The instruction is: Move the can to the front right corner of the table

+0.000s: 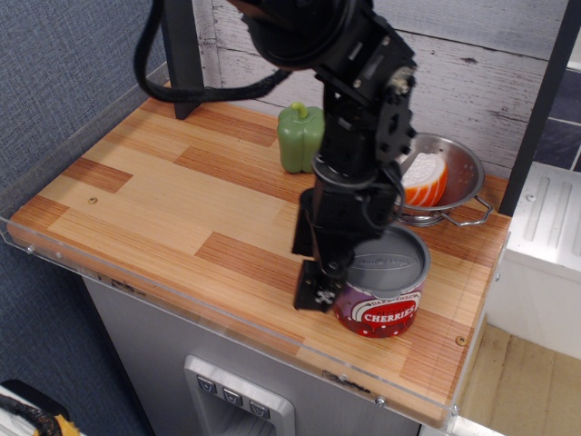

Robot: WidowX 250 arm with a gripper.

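The can (386, 311), a short wide tin with a grey lid and a purple-and-red "CHERRIES" label, stands upright on the wooden table (163, 200) near its front right part. My gripper (359, 276) comes down from above and is beside the can, at its left. Its left finger (318, 292) presses against the can's left side. The other finger is also to the left of the can. The gripper looks open.
A green bell pepper (300, 136) stands at the back middle. A steel colander (457, 173) holding an orange-and-white piece (423, 182) sits at the back right, just behind the arm. A black post (182, 64) rises at the back left. The clear rim runs along the front edge.
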